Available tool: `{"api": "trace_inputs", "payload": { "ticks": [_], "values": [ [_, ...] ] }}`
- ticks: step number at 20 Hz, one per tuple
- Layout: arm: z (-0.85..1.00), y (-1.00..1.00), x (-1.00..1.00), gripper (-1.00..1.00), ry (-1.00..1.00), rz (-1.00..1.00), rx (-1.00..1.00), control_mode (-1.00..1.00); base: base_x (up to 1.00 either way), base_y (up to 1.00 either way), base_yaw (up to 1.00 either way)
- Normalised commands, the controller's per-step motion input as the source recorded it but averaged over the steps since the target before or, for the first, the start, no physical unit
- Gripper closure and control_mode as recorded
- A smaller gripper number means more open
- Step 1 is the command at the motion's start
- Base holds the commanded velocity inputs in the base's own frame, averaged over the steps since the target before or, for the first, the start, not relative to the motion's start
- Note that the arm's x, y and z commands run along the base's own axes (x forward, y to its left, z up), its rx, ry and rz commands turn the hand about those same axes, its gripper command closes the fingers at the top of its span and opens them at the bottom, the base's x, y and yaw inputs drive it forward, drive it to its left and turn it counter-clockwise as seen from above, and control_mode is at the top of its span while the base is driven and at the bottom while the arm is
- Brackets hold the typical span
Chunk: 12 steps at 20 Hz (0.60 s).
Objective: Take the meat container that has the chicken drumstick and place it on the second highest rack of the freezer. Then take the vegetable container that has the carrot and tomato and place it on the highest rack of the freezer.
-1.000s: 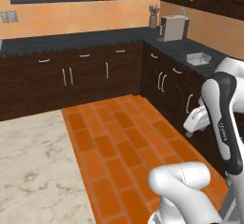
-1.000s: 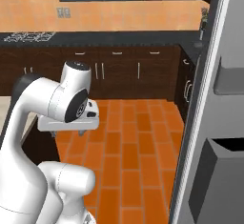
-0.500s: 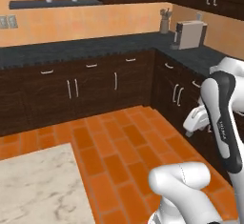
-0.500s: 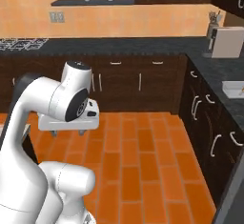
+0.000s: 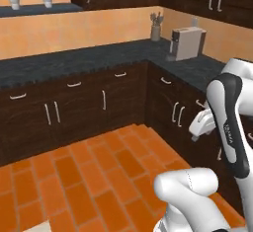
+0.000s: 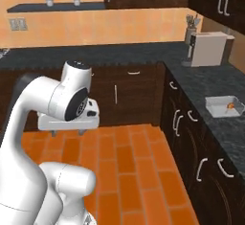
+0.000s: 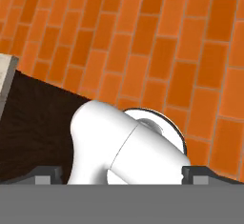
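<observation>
White tray (image 6: 222,106) newly nearer, freezer gone, pincer (image 7: 122,173) wide open.

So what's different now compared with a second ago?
The base has turned, so both base views swung: the freezer door slid out of sight, and the corner counter with a white tray came into view. The arm kept its folded pose, with the end effector open, holding nothing.

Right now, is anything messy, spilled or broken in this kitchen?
Nothing stands out. A white tray with something small and orange in it sits flat on the dark counter, the coffee machine stands upright, and the brick floor looks clean.
</observation>
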Motion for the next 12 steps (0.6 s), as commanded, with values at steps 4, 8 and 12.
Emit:
{"api": "trace_inputs", "payload": {
  "ticks": [4,8,12],
  "values": [
    [0.0,0.0,0.0,-1.0,0.0,0.0,0.0,1.0,0.8,-0.15,-0.47],
    [0.0,0.0,0.0,-1.0,0.0,0.0,0.0,1.0,0.59,-0.01,-0.63],
    [0.0,0.0,0.0,-1.0,0.0,0.0,0.0,1.0,0.54,0.0,-0.75]
  ]
}}
